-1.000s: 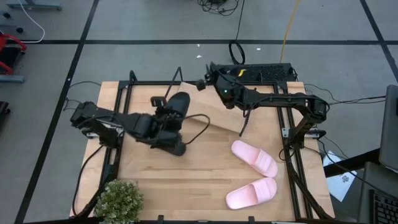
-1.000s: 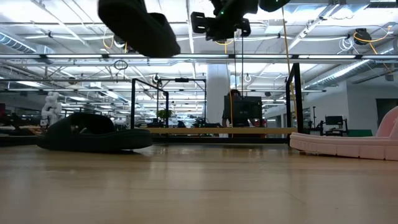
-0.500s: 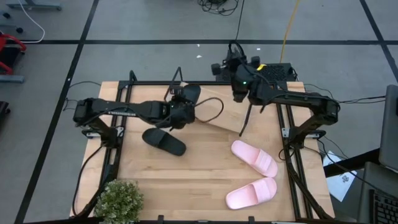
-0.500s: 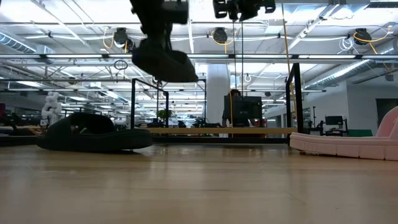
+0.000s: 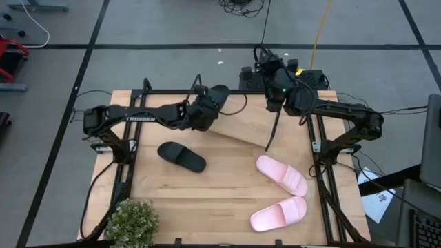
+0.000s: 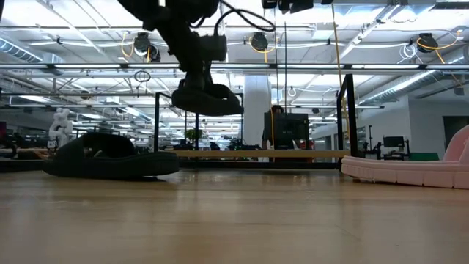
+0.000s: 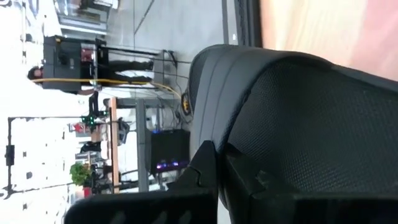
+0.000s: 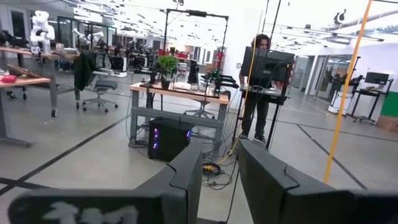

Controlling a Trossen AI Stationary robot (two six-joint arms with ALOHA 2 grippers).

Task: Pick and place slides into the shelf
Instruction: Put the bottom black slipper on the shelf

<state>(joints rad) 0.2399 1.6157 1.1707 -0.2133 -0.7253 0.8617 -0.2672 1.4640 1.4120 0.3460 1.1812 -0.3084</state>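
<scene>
**Left arm carrying one black slide over the shelf; three slides lie on the table.**

From left to right: the left gripper (image 5: 204, 110) is clamped on a black slide (image 5: 215, 98), held in the air above the left end of the shelf (image 5: 242, 124); its mate, the second black slide (image 5: 181, 156), lies on the table (image 5: 207, 207) just beside the shelf's front edge. The right gripper (image 5: 265, 69) hangs beyond the shelf's far edge, fingers (image 8: 186, 171) partly apart and empty. Two pink slides (image 5: 281, 174) (image 5: 278, 213) rest at right, one of them close to the shelf's front right corner. The slides look light, soft and springy; the textured surface should grip well, and the sole edge appears to be the hold here, though this is hard to confirm.
</scene>
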